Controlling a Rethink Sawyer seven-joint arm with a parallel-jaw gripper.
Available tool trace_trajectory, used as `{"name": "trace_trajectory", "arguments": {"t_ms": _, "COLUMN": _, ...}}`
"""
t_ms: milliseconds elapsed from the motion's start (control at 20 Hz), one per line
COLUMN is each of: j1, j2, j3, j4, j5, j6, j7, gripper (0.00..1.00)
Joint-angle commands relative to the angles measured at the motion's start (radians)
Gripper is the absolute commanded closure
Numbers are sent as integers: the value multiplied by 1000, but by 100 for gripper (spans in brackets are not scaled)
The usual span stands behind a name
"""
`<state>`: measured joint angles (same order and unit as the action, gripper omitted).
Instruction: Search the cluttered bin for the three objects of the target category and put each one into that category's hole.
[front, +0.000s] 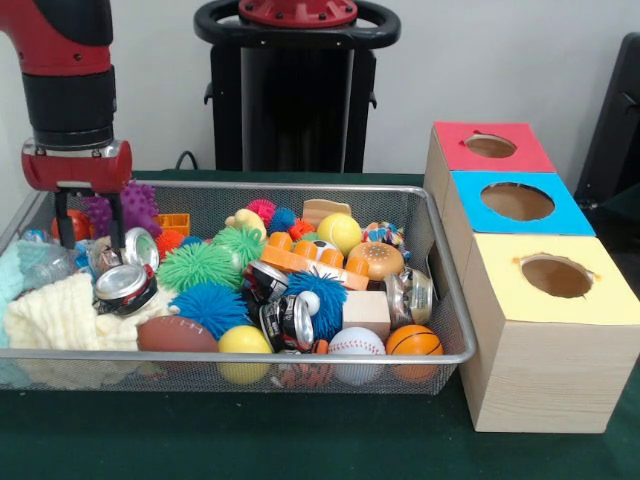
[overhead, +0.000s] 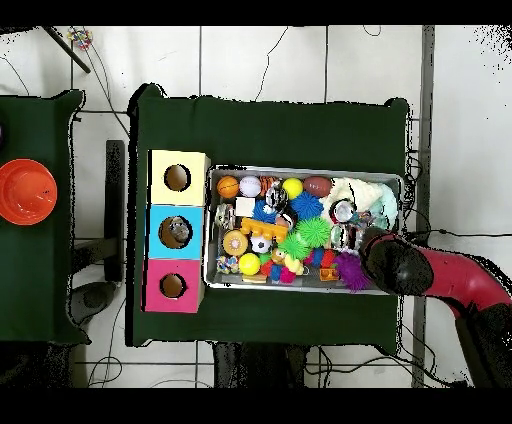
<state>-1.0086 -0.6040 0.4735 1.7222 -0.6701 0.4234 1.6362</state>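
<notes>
The silver wire-mesh basket (front: 300, 357) is full of toys: spiky balls, sports balls, a white cloth (front: 55, 315) and several crushed silver cans. My gripper (front: 90, 236) is open and empty. It hangs low over the basket's left end, fingertips just above the clutter. One can (front: 137, 248) lies beside the right finger (front: 117, 228), and another can (front: 124, 287) lies just in front. In the overhead view the arm's head (overhead: 396, 263) hides the gripper at the right end of the basket (overhead: 300, 170).
Three wooden boxes with round holes stand beside the basket: red top (front: 490, 147), blue top (front: 518, 200), yellow top (front: 555, 275). In the overhead view something grey shows in the blue box's hole (overhead: 176, 231). An orange bowl (overhead: 27, 190) sits on a side table.
</notes>
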Motion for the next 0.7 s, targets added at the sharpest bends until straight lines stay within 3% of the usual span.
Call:
{"name": "trace_trajectory", "arguments": {"t_ms": 50, "j1": -7, "j2": 3, "j3": 2, "j4": 55, "j5": -78, "j6": -26, "j7": -63, "gripper": 0}}
{"name": "trace_trajectory", "arguments": {"t_ms": 500, "j1": -9, "j2": -22, "j3": 5, "j4": 49, "j5": -73, "j6": 41, "j7": -92, "gripper": 0}}
{"name": "trace_trajectory", "arguments": {"t_ms": 700, "j1": 19, "j2": -17, "j3": -19, "j4": 30, "j5": -75, "j6": 38, "j7": -53, "gripper": 0}}
